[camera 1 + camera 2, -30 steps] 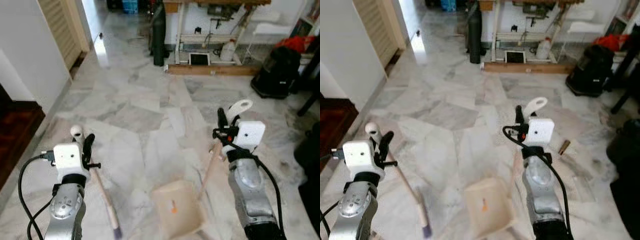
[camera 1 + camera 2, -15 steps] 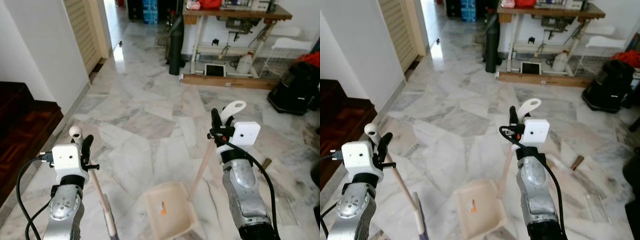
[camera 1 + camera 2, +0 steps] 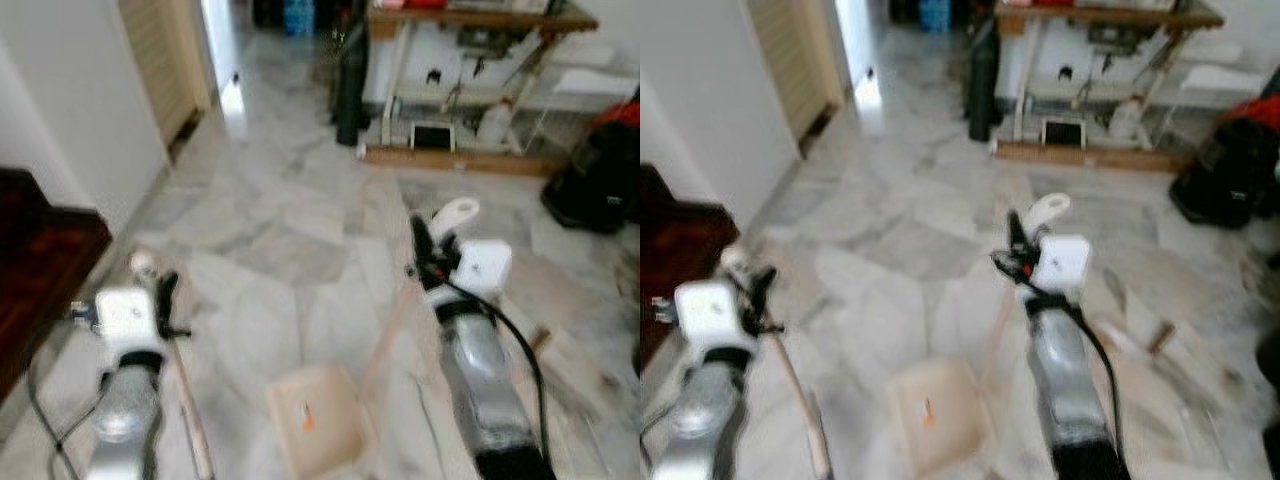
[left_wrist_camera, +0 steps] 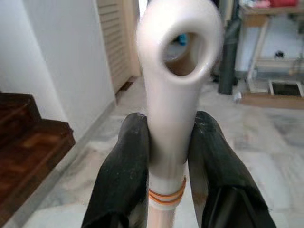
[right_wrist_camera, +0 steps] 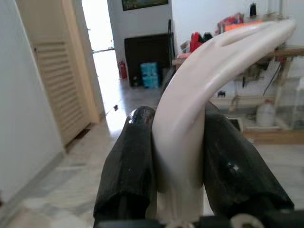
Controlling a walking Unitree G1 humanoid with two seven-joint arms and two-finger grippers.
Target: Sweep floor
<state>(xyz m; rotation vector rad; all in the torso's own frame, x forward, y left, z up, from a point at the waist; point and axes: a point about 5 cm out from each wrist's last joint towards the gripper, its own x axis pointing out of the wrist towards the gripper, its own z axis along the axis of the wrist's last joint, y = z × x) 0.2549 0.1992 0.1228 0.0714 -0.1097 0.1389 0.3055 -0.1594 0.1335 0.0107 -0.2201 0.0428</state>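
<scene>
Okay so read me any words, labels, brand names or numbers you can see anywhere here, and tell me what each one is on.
No text can be read anywhere.
Dustpan: an orange mark inside, too blurred to tell if it is lettering.
Blue boxes by the far doorway: any print is too small to read.
Framed picture on the far wall: too small to read.

I am seeing open grey marble floor (image 3: 290, 230) running ahead between the white wall (image 3: 70, 90) and the black vacuum cleaner (image 3: 600, 180); a wooden workbench (image 3: 470, 60) and black rolled mat (image 3: 350, 75) are standing at the far right.
</scene>
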